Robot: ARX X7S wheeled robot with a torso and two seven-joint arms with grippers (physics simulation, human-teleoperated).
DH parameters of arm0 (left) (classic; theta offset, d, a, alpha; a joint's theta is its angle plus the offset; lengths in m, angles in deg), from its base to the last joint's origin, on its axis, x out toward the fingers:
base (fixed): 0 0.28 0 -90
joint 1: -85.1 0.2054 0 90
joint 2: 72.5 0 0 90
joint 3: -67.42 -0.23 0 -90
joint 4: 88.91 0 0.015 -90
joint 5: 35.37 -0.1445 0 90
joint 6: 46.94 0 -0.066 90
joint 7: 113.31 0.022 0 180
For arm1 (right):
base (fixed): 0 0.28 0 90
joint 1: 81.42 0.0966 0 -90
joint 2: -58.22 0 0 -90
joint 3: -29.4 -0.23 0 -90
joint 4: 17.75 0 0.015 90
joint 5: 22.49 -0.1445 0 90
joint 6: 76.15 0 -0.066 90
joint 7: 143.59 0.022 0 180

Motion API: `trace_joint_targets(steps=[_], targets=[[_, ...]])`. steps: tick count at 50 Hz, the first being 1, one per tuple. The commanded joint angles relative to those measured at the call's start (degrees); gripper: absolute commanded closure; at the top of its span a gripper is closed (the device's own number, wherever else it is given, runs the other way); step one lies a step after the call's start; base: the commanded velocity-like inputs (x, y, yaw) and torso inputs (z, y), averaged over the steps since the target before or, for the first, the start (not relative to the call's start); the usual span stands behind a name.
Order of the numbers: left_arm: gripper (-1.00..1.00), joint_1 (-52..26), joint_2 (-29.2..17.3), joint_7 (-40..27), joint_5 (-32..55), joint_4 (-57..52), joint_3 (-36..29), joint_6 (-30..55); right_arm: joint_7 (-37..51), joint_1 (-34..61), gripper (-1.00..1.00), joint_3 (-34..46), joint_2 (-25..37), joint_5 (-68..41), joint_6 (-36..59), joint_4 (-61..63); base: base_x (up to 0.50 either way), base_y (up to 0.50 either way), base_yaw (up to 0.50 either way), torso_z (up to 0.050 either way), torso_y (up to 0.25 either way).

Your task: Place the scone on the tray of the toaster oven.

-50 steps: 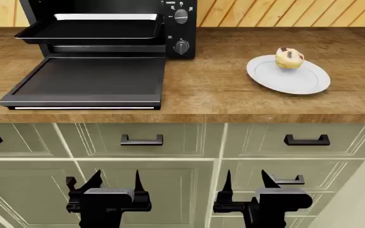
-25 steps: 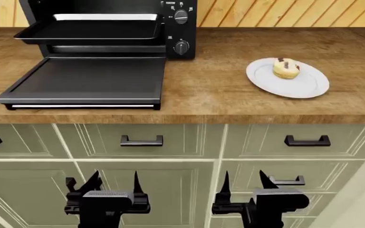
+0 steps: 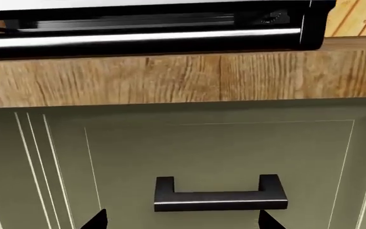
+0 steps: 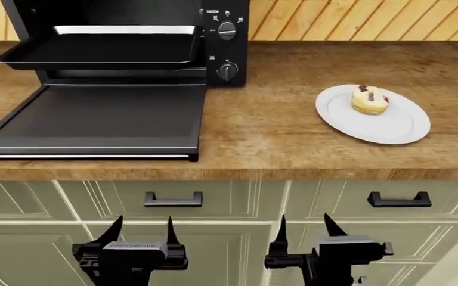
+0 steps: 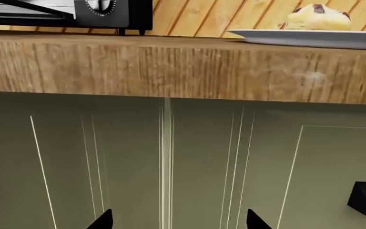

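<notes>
The pale-yellow scone (image 4: 370, 99) sits on a white plate (image 4: 388, 128) at the right of the wooden counter; its top (image 5: 318, 18) shows over the counter edge in the right wrist view. The black toaster oven (image 4: 225, 42) stands at the back left, door (image 4: 93, 122) folded down flat, with the black tray (image 4: 93, 52) pulled out above the door. My left gripper (image 4: 143, 229) and right gripper (image 4: 303, 227) hang low in front of the cabinets, both open and empty, well below counter height. Only fingertips (image 3: 97, 220) (image 5: 103, 220) show in the wrist views.
Green cabinet fronts with black drawer handles (image 4: 172, 199) (image 4: 398, 199) lie below the counter edge (image 4: 293, 174). A handle (image 3: 220, 196) is right ahead of the left gripper. Wooden slat wall (image 4: 356, 18) backs the counter.
The head view has shifted so the counter, oven and plate sit lower in the picture. Both grippers stay open and low in front of the cabinets.
</notes>
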Motion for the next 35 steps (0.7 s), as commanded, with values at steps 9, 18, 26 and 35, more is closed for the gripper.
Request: trace_joint_targets(steps=[9,18,26,35], targets=[[-1.0,0.0,-1.2,-1.2,1.2,0.0,-1.5,-0.1,1.5,0.6,-1.0,1.7,1.1,-1.0,-0.3,-0.5,0.24,0.0,0.0,0.0,0.0],[-1.0,-0.5,-1.6,-2.0,1.5,0.3,-2.0,0.0,2.1,0.7,-1.0,2.3,1.6,-1.3,-0.8,-0.7,0.24,0.0,0.0,0.0,0.0],[-1.0,-0.4,-1.9,-2.5,1.8,0.1,-2.4,-0.1,2.4,0.5,-1.0,2.7,2.0,-1.8,-1.7,-0.3,0.08,0.0,0.0,0.0,0.0],[-1.0,-0.4,-1.9,-3.5,2.5,0.1,-2.7,0.8,3.7,0.0,-1.0,3.0,2.0,-2.2,-0.2,1.5,0.0,0.0,0.0,0.0,0.0]])
